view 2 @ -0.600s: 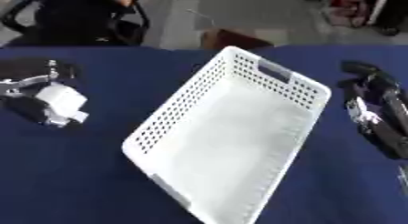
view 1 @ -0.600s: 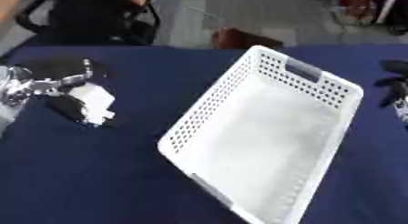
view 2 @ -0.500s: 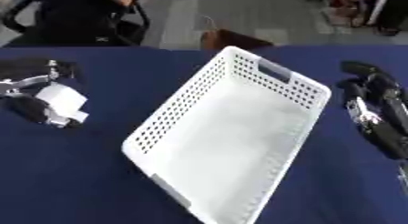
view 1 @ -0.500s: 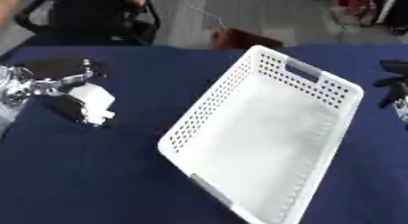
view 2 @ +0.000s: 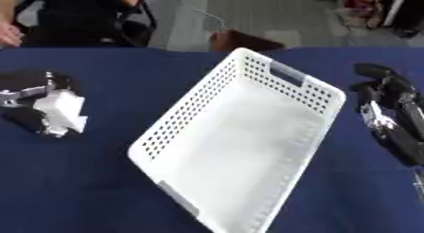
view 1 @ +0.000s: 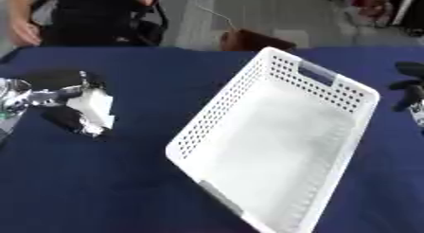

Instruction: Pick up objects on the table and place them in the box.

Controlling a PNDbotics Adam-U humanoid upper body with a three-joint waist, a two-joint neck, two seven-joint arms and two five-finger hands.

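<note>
White perforated basket (view 1: 273,147) sits mid-table, set askew: long axis runs from near centre toward far right, grey handle slot on its far end wall and another on the near end wall. Inside looks bare white; nothing can be made out in it. White blocky object (view 1: 92,109) lies well to the left of the basket, on the dark blue tablecloth (view 1: 108,180), with a dark shape under and beside it that can't be identified. Left hand (view 1: 37,95) comes in from the left edge at the object's level, silver and black, its fingers reaching to the white object's upper edge and touching it; whether they are closed on it or just resting against it cannot be told. Right hand (view 2: 389,113) hovers at the right edge of the table, well apart from the basket's right rim, best seen in the right eye view: black with silver parts, fingers stretched out toward the far side, held still and slightly apart, holding nothing. Beyond the far table edge: grey floor, a brown object (view 1: 248,39) just past the edge, and a black chair (view 1: 99,19).
</note>
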